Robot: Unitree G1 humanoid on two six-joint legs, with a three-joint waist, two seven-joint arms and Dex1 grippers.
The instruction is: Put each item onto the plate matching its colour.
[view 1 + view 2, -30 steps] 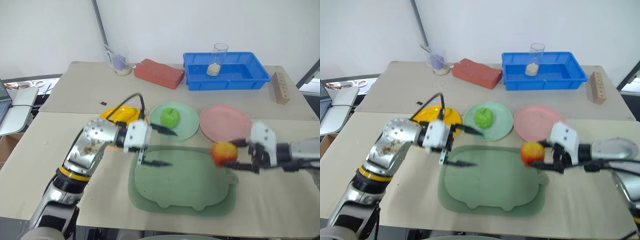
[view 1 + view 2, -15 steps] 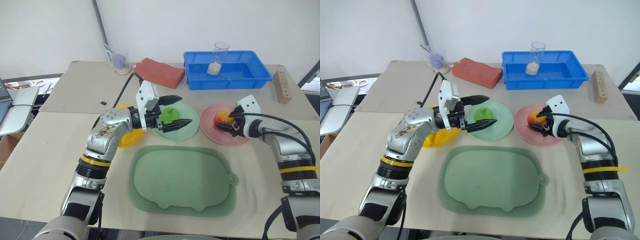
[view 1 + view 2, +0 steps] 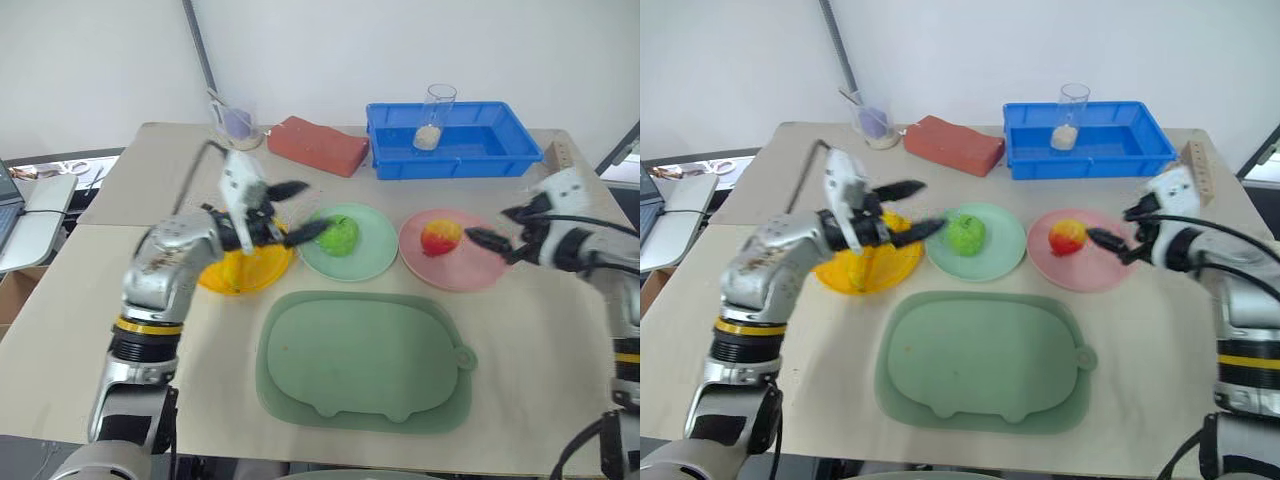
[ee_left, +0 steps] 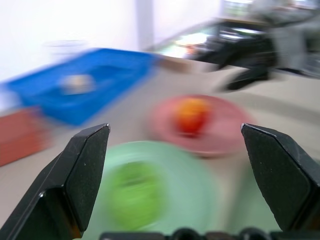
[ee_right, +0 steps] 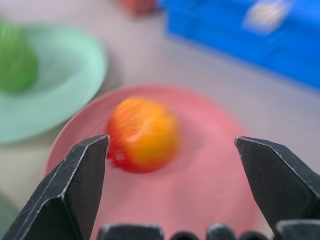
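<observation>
- Head views: three plates sit in a row on the table (image 3: 120, 330), behind the dark-green tray (image 3: 360, 362). The red-and-yellow fruit (image 3: 441, 236) lies on the pink plate (image 3: 455, 270). The green apple (image 3: 339, 234) rests on the mint plate (image 3: 365, 262). The yellow plate (image 3: 240, 272) is partly covered by the left arm, and the banana cannot be made out there. The left gripper (image 3: 298, 210) hangs above the gap between the yellow and mint plates, its fingers spread and empty. The right gripper (image 3: 500, 230) hovers at the pink plate's right edge, fingers apart, holding nothing, clear of the fruit. At the back stand a blue bin (image 3: 450, 140) with a clear cup (image 3: 435, 118) in it, a red brick (image 3: 318, 145) and a wooden block (image 3: 560, 175).
- Left wrist view: both black fingers (image 4: 82, 170) stand wide apart; between them lie the apple on its mint plate and, beyond, the fruit on the pink plate.
- Right wrist view: the fingers (image 5: 82, 185) are spread wide with the fruit lying free on the pink plate between them; the mint plate and apple are off to one side.
</observation>
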